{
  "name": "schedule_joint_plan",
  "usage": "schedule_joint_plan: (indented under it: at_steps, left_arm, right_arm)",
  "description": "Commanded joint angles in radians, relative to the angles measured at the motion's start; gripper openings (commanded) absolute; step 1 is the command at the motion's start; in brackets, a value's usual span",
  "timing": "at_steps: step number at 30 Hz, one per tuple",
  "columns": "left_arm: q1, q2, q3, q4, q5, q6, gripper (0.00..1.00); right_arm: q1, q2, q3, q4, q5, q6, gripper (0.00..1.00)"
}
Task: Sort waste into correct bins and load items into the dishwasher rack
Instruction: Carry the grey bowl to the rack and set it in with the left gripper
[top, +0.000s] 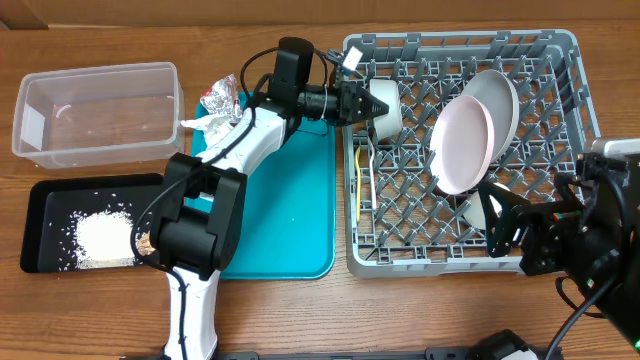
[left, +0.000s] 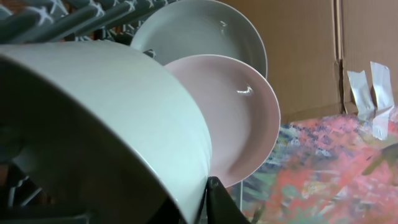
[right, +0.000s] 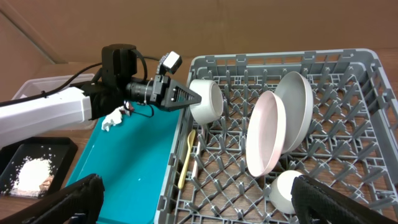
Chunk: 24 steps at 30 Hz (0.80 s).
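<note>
Tip: left claw pinches the small round white bowl just ahead; settle it between pegs of the grey lattice plastic crate below before releasing.

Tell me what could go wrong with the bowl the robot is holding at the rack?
1. The left tool pinches the bowl only at its rim, and the bowl lies sideways. Let go like that, it might roll instead of settling between the pegs of the rack.
2. The pink plate leans close by; a swing that way could knock it over.
3. The yellow spoon lies just below and could get trapped under the bowl.
</note>
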<state>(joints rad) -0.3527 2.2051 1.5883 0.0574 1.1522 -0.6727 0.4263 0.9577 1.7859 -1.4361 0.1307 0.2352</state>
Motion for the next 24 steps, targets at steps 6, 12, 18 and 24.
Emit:
schedule_joint_plan:
  at_steps: [6, 12, 18, 24]
  left_arm:
    - [0.073, 0.018, -0.02, -0.078, 0.047, 0.011, 1.0]
    - [0.097, -0.099, -0.02, -0.403, -0.142, 0.109, 1.0]
    - [0.116, -0.372, -0.02, -0.877, -0.604, 0.285, 1.0]
    - [0.142, -0.564, -0.02, -0.987, -0.724, 0.463, 1.0]
  right_arm:
    - [0.005, -0.004, 0.007, 0.004, 0.004, 0.003, 1.0]
    - [0.005, -0.004, 0.007, 0.004, 0.004, 0.003, 1.0]
    - [0.005, -0.004, 0.007, 0.004, 0.004, 0.003, 1.0]
    - [0.005, -0.004, 0.007, 0.004, 0.004, 0.004, 1.0]
